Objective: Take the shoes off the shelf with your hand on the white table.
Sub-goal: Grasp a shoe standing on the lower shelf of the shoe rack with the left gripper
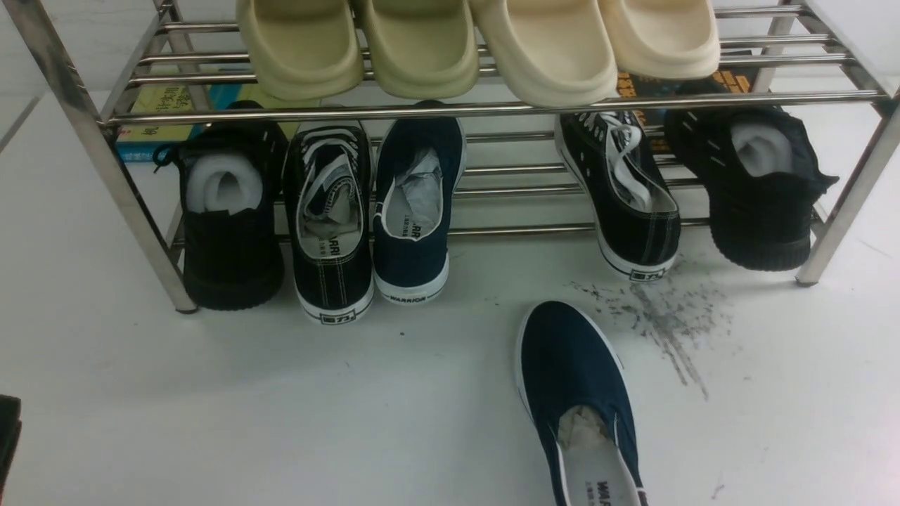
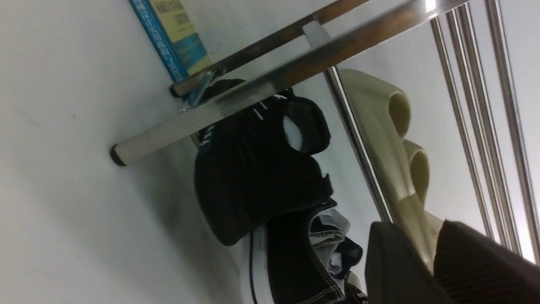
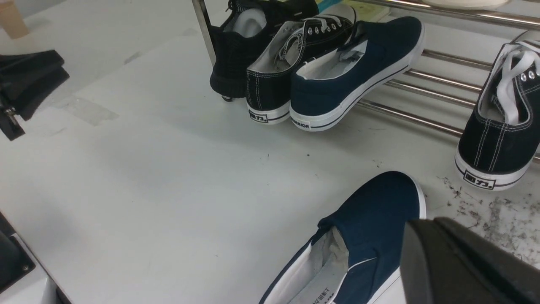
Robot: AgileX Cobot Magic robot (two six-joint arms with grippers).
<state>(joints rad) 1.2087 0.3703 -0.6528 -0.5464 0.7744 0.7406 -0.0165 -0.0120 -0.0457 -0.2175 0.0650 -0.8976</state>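
We count ten shoes in the front view. Four cream foam slides (image 1: 422, 49) sit across the top of the frame, on the upper tier of the shiny steel-rod shelf (image 1: 492, 109). The lower tier holds five shoes. Two black knit sneakers (image 1: 228, 239) are at the outer ends, and two black lace-up canvas sneakers with white stitching (image 1: 330, 232) sit inside them. One navy-blue canvas slip-on with a white sole (image 1: 415, 232) is left of centre, heel toward us, touching the lace-up on its left.

The second navy-blue slip-on (image 1: 569, 372) lies on the flat white table (image 1: 246, 407) at lower centre-right. Its toe points toward the shelf, clear of the rods, just left of one patch of dark grey scuff streaks (image 1: 661, 323). Both slip-ons show crumpled paper inside. One blue-and-yellow book (image 1: 151, 116) lies behind the shelf at upper left.

The black left gripper (image 2: 428, 242) fills the lower right of its wrist view. Its two fingers (image 2: 392, 266) stand apart with nothing between them. The black right gripper (image 3: 430, 249) shows at the lower right of its wrist view, by the slip-on on the table. Its jaws are pressed together and empty, and it does not touch the shoe.
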